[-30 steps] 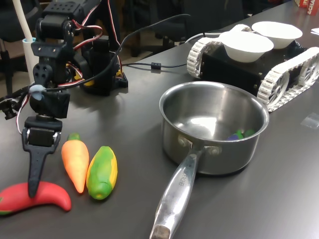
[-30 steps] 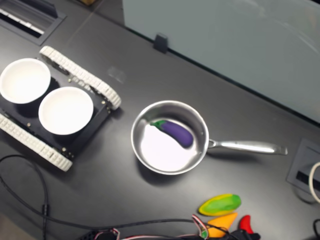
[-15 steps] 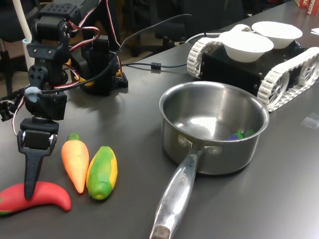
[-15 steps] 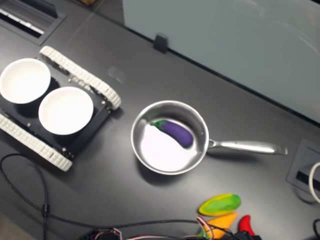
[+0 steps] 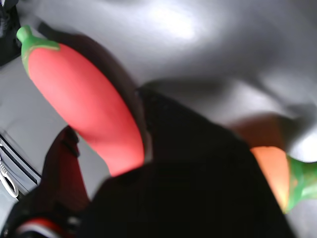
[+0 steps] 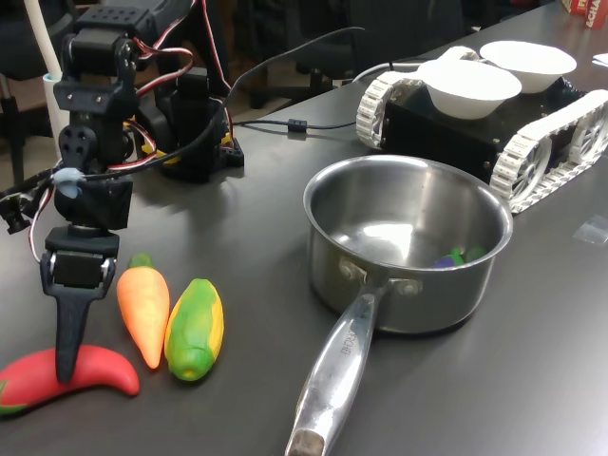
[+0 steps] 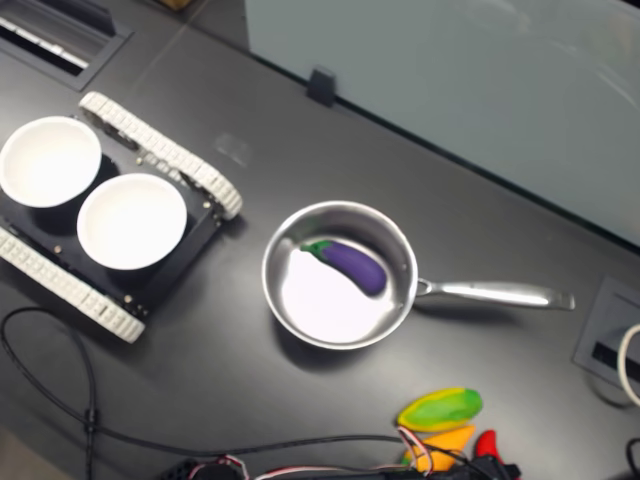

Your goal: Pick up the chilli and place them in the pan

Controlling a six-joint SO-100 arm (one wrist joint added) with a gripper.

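Note:
The red chilli (image 6: 104, 372) lies on the dark table at the first exterior view's lower left; only its end (image 7: 486, 443) shows at the bottom edge of the second exterior view. My gripper (image 6: 66, 366) slants down onto it. In the wrist view the chilli (image 5: 84, 94) sits between the two black fingers: it touches one finger (image 5: 198, 163), and a narrow gap shows before the other. The jaws stand open around it. The steel pan (image 6: 418, 294) stands to the right in the first exterior view, its handle toward the camera. A purple toy aubergine (image 7: 350, 262) lies in the pan (image 7: 320, 310).
An orange toy carrot (image 6: 142, 309) and a green-and-yellow toy corn (image 6: 195, 328) lie side by side between the chilli and the pan. A tracked vehicle (image 6: 456, 123) carrying two white bowls (image 7: 130, 220) stands behind the pan. Cables and the arm's base (image 6: 190, 123) are at the back left.
My gripper closed a little around the chilli, staying down on it. The chilli's tip has turned slightly. Nothing else moved.

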